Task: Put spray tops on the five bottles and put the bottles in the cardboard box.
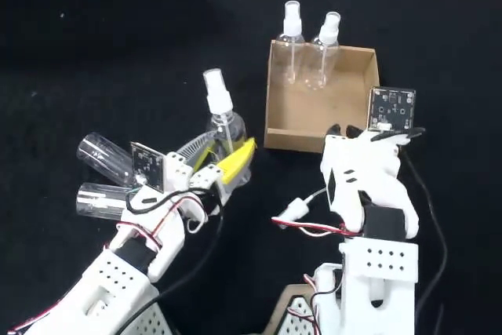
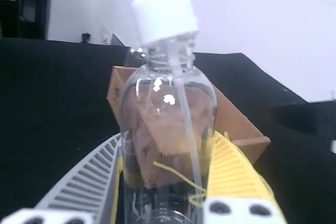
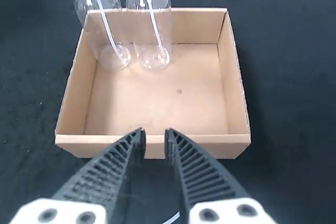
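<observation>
Capped bottle (image 1: pixel 223 119) held; boxing looks next.
Fingers of your left gripper (image 1: pixel 227 147) clamp it; carry it toward two o'clock into the cardboard box (image 1: pixel 314 115). Right gripper (image 3: pixel 154 140) fingers: slightly apart.

Bright, even light — white glints on the bottle (image 2: pixel 168 129), soft shadows inside the cardboard box (image 3: pixel 210 145).

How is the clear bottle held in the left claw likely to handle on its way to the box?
The bottle looks empty, so it is probably light. Its smooth clear sides may slip in the left claw. Tall and narrow with the spray top on, it could tip when set down in the cardboard box.
</observation>
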Available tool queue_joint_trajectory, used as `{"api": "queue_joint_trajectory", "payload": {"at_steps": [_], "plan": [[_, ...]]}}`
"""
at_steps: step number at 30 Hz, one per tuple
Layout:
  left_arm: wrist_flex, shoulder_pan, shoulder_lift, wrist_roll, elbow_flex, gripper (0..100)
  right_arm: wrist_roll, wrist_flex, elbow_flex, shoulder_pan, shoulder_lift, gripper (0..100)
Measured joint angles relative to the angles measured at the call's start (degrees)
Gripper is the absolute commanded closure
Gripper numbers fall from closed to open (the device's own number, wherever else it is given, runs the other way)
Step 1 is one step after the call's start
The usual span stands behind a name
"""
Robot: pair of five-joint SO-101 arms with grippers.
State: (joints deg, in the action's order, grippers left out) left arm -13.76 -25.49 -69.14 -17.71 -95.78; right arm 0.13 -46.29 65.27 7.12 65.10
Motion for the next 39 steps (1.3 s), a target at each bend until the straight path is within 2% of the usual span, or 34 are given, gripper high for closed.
{"api": "queue_joint_trajectory", "payload": {"at_steps": [5,7,12,16,18,21,25,29,32,39], "plan": [[-3.16,3.25,0.0,0.44,0.0,97,0.0,0.0,0.26,0.0,0.0,95.6],[-4.92,7.03,0.0,2.73,0.0,97,0.0,0.09,1.32,0.0,0.0,95.6],[-5.71,21.36,0.09,12.31,3.69,97,0.0,0.09,1.67,0.0,0.0,95.6],[-5.45,34.55,0.44,13.8,10.46,97,0.0,0.09,1.67,0.0,0.0,95.6],[-3.16,40.53,2.46,13.71,15.47,97,0.0,0.09,1.67,0.0,0.0,95.6],[5.71,45.63,8.7,11.96,26.11,97,0.0,0.09,1.67,0.0,0.0,95.6],[17.76,45.27,22.59,10.9,41.14,97,0.0,0.09,1.67,0.0,0.0,95.6],[18.02,40.79,34.2,12.22,46.42,97,0.0,0.09,1.67,0.0,0.0,95.6],[10.81,37.01,37.8,14.07,44.84,97,0.0,0.09,1.67,0.0,0.0,95.6],[-15.3,26.64,45.63,14.59,33.41,97,0.0,0.09,1.67,0.0,0.0,95.6]]}}
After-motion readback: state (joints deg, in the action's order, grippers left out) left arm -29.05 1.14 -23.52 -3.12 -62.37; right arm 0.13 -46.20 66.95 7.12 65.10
